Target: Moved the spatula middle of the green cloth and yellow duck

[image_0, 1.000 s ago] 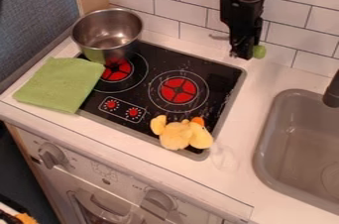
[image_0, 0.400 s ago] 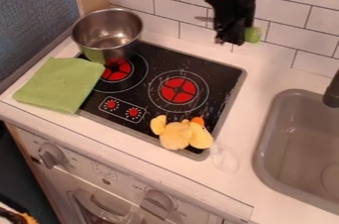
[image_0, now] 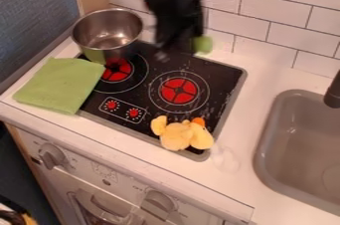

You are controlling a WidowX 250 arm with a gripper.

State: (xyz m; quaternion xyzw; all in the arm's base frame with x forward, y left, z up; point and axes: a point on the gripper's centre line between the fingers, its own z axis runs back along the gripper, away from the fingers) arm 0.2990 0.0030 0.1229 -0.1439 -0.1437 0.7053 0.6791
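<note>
Pot (image_0: 103,47): tall wall, blocks low passage at the stove's back left.
Yellow duck (image_0: 178,136): blocks low passage over the stove's front right edge.
Green cloth (image_0: 58,85): flat, passable above.
Stove (image_0: 222,77): open way between pot and duck.
Counter (image_0: 251,102): free strip toward the sink (image_0: 260,147).
Tiled wall (image_0: 266,5): closes the back.

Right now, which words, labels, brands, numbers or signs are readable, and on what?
None I can quote.
Oven front: faint markings near the knobs, too small and blurred to read.
Stovetop control panel: tiny marks by the red dials, also unreadable.
</note>
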